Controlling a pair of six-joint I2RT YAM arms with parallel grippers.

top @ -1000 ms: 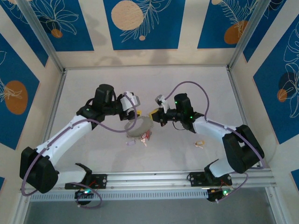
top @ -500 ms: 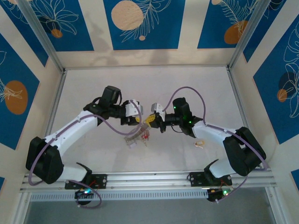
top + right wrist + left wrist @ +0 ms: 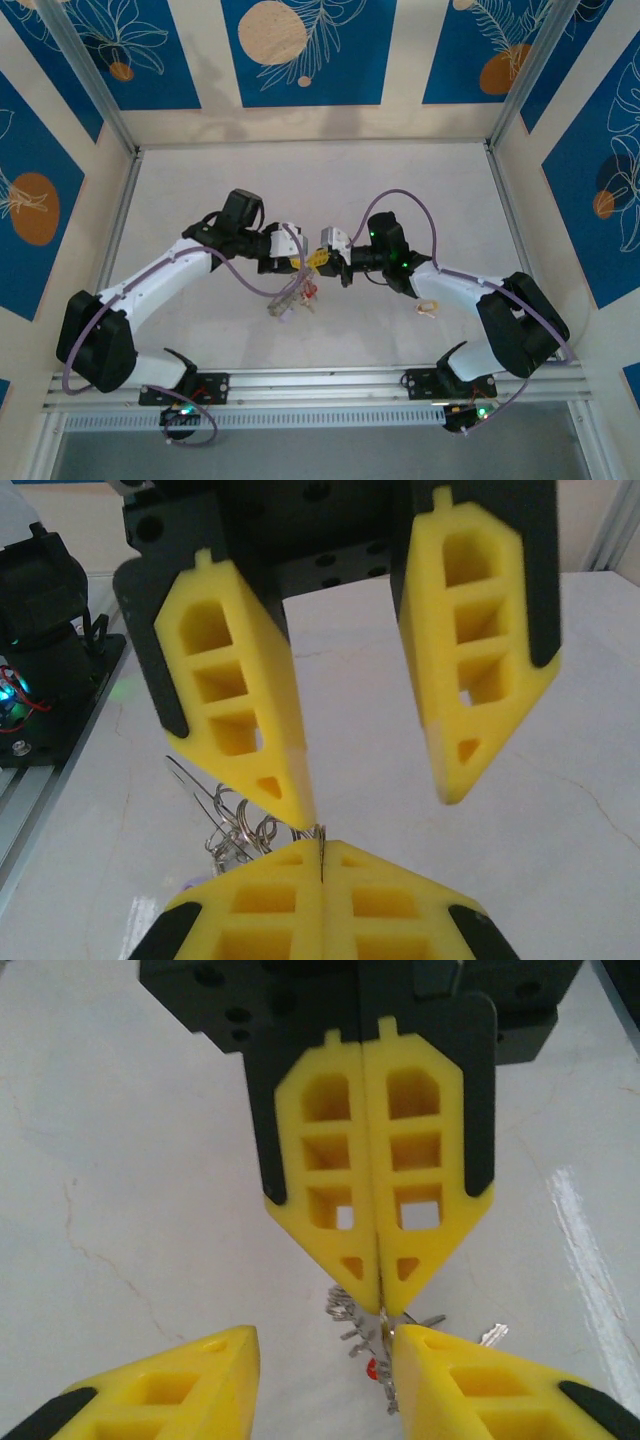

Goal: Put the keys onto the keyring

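Item 1: my right gripper [image 3: 322, 258], jaws clenched on the keyring [image 3: 289, 291]. The ring hangs toward 7 o'clock from them, with keys [image 3: 372, 1368] clustered at its lower end well above the counter [image 3: 300, 180].
Item 2: my left gripper [image 3: 320, 1345], jaws released, one on each side of that wire.

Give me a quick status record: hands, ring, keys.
left hand: open, the right hand's tip between its fingers
right hand: shut on the ring
ring: thin wire pinched between the right hand's fingers
keys: bunch hanging just below the pinch, one with a red head
loose key: lying on the table, apart from both hands, beside the right arm
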